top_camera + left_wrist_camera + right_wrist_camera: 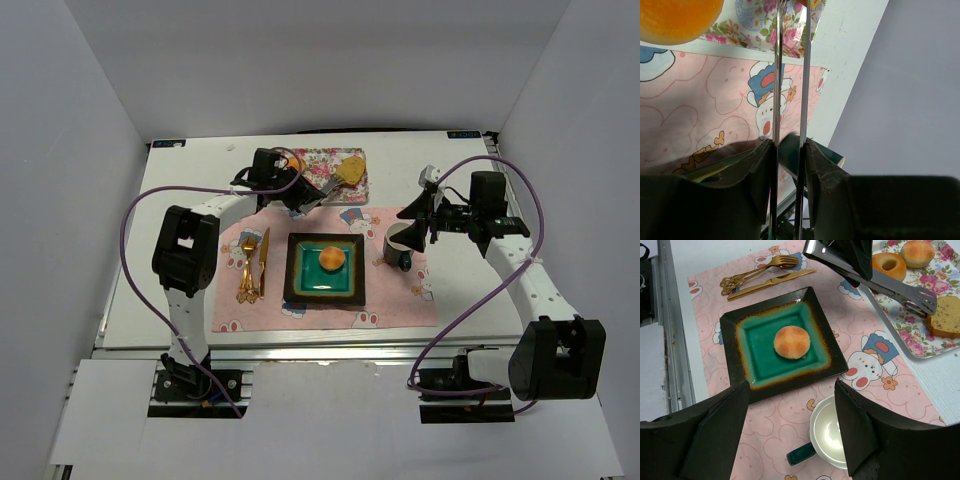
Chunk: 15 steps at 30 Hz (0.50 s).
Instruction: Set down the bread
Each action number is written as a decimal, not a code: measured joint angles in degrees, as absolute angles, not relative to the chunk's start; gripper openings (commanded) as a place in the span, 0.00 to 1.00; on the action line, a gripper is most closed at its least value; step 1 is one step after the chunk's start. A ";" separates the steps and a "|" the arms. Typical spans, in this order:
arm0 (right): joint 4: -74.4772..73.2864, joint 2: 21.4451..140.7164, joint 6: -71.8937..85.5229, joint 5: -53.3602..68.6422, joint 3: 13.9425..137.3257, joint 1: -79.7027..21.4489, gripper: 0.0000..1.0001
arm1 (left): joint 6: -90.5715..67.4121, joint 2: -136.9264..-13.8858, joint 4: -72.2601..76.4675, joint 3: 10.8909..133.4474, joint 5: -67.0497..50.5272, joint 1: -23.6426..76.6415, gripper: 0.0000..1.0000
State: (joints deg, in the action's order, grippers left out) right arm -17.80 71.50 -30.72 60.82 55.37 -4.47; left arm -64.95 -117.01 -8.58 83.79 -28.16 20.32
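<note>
A round bun [791, 341] lies on the green square plate [760, 360] in the middle of the pink placemat [400, 300]; it also shows in the top view [332, 258]. My left gripper [305, 193] is shut on metal tongs [880, 282], whose two arms run between its fingers [765, 170]. The tongs' tips reach over the floral tray [912, 337], at a brown bread slice [945, 322], with its edge between them. A ring-shaped bread [890, 265] and another bun [918, 252] lie on that tray. My right gripper [791, 390] is open and empty above the mug.
A dark green mug [832, 435] with a white inside and a dark handle stands right of the plate. A gold fork [757, 270] and knife [772, 284] lie on the mat left of the plate. White walls enclose the table on three sides.
</note>
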 measured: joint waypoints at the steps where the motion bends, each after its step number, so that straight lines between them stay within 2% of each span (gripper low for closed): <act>1: -17.80 71.50 -30.70 60.82 55.37 -4.47 0.73 | -65.10 -117.03 -8.38 83.79 -28.16 20.32 0.39; 4: -17.80 71.50 -30.63 60.84 55.33 -4.47 0.73 | -65.71 -117.25 -7.27 83.68 -28.16 20.29 0.30; 6: -17.80 71.48 -30.63 60.84 55.31 -4.47 0.73 | -66.26 -117.32 -5.98 83.07 -28.38 20.29 0.17; 10: -17.85 70.98 -30.74 60.82 55.29 -4.47 0.73 | -66.61 -117.32 -3.36 81.43 -29.10 20.29 0.01; 15: -18.72 70.28 -32.27 61.06 55.29 -4.45 0.73 | -64.40 -114.26 -2.26 77.58 -29.06 20.18 0.00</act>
